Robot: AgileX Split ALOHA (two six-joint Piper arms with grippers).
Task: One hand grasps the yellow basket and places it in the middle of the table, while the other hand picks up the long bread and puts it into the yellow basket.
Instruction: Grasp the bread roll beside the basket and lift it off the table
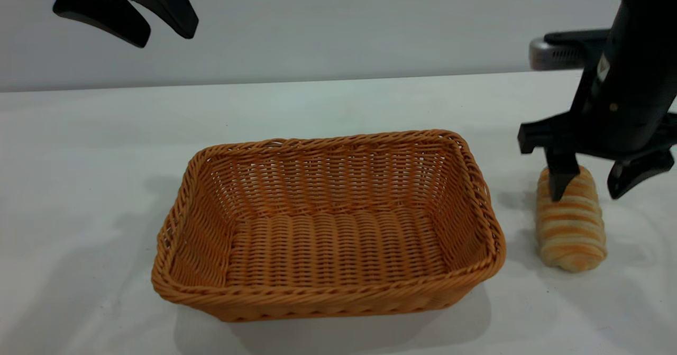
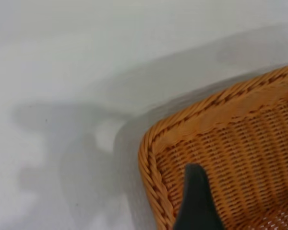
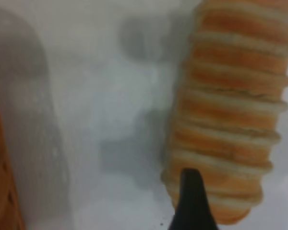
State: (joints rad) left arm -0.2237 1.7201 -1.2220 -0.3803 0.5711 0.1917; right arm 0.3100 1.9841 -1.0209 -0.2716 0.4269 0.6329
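Note:
The yellow basket (image 1: 328,228) stands empty in the middle of the white table (image 1: 84,143). One of its corners shows in the left wrist view (image 2: 221,143). The long bread (image 1: 574,228) lies on the table just right of the basket and also shows in the right wrist view (image 3: 230,110). My right gripper (image 1: 591,188) is open, low over the bread's far end. One finger is at the bread's left side and the other is off to its right. My left gripper (image 1: 165,36) is open and empty, raised high above the table's back left.
A strip of bare table lies between the basket's right wall and the bread. The basket's edge (image 3: 0,191) shows in the right wrist view. A grey wall stands behind the table.

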